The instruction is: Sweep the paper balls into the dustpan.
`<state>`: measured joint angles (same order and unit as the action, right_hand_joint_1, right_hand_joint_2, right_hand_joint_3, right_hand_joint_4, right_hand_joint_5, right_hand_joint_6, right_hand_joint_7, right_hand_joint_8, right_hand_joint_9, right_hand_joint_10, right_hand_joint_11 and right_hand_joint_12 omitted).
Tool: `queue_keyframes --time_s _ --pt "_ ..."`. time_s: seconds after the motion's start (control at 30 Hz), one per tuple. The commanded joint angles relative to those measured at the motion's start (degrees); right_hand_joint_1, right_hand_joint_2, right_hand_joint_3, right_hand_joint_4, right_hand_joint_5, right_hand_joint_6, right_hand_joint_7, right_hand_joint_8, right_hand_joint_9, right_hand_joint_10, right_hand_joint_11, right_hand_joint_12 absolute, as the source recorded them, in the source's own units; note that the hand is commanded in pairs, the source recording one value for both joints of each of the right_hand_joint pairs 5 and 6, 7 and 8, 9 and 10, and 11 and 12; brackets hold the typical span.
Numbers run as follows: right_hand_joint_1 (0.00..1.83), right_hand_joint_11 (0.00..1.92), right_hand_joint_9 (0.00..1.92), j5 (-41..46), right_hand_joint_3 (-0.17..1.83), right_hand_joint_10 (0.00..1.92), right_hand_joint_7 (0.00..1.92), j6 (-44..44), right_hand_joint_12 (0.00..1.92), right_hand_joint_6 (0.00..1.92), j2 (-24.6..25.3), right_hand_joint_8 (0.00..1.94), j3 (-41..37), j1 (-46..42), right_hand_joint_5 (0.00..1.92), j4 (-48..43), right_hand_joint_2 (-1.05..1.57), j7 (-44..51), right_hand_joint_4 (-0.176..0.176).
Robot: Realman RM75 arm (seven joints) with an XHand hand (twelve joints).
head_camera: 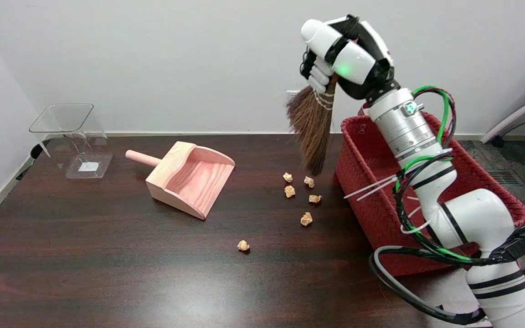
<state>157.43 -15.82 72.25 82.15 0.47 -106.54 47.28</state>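
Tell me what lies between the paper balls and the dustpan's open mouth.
Nothing visible does. Bare dark table separates the paper balls from the dustpan, whose mouth faces them. The right hand holds the broom just above the balls.

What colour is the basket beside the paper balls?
Red, with a woven texture; the basket shows clearly in the head view.

No readable text, brand, number or sign is showing anywhere in the head view. A small white label (pixel 89 166) is sitting on the floor of the clear plastic container (pixel 72 136) at the far left of the tabletop (pixel 107 273), but whatever is printed on it is coming through too small to make out.
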Motion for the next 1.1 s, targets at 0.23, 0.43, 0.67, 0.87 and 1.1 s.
queue_keyframes --time_s 0.23,0.43,0.67,0.87,1.1 --pt "0.95 1.92 1.92 -0.4 1.06 1.92 1.92 7.2 1.92 1.92 0.5 1.92 6.8 -2.9 1.92 1.0 1.57 10.6 0.0" --pt "0.95 1.92 1.92 -0.5 1.07 1.92 1.92 8.3 1.92 1.92 0.4 1.92 8.3 -3.3 1.92 2.0 1.57 14.0 0.0" --pt "0.95 1.92 1.92 -0.5 1.05 1.92 1.92 9.4 1.92 1.92 0.4 1.92 8.6 -4.5 1.92 2.3 1.57 17.8 0.0" --pt "0.95 1.92 1.92 -0.5 1.02 1.92 1.92 8.8 1.92 1.92 0.4 1.92 8.6 -5.4 1.92 3.4 1.57 22.5 0.0" --pt "0.95 1.92 1.92 -0.2 1.04 1.92 1.92 8.8 1.92 1.92 0.5 1.92 8.9 -6.6 1.92 3.7 1.57 25.8 0.0"
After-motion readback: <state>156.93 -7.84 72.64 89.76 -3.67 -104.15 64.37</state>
